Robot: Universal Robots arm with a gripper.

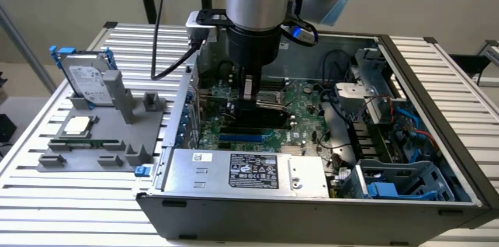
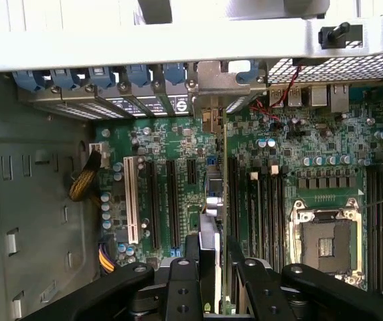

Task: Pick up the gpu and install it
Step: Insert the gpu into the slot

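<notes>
Inside the open computer case (image 1: 312, 212), the gripper (image 1: 248, 102) is partly closed, pinching the gpu (image 2: 211, 194) by its upper edge. The card stands upright over the motherboard (image 2: 178, 134) slots, toward the exterior view's left. It looks light, stiff and fragile, best held by its edges.

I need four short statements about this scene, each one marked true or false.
1. The gripper holds the gpu inside the computer case. True.
2. The hard drive lies inside the computer case. False: it stands on the grey holder outside it.
3. The CPU chip sits in the CPU socket. False: it rests on the grey holder; the CPU socket is empty.
4. The gpu stands on edge over the motherboard. True.
</notes>
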